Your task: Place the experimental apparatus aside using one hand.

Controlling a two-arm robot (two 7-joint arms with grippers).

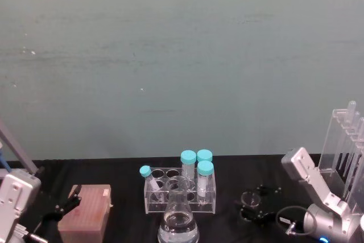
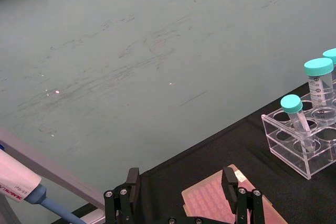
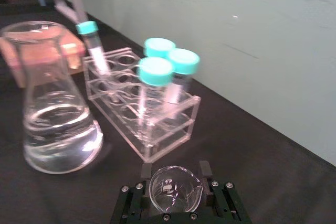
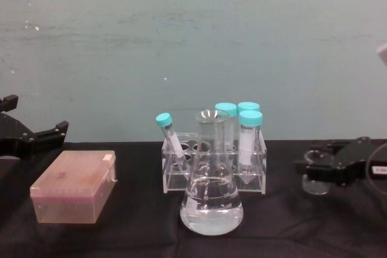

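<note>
Right gripper [image 3: 175, 171] fingers are closed on the small beaker [image 3: 176, 191], right of the tube rack [image 1: 181, 192]. You confirm the grip in the right wrist view (the chest view shows it side-on). Conical flask [image 4: 211, 203] stands near, in front of the rack. Left gripper [image 2: 181, 172] hangs open above the pink tip box [image 2: 218, 205]. Pipette stand [image 1: 344, 146] sits at the right edge. Bare black table [image 4: 278, 222] separates flask and beaker.

you have a conical flask [image 4: 211, 197] standing upright on the black cloth at front centre, its wide base holding clear liquid. to its right, well apart, a small clear beaker [image 3: 175, 188] sits upright between the black fingers of the right gripper [image 3: 175, 171], which press its sides. at the far right, a tall clear acrylic stand [image 1: 344, 146] holds long pipettes upright.
</note>
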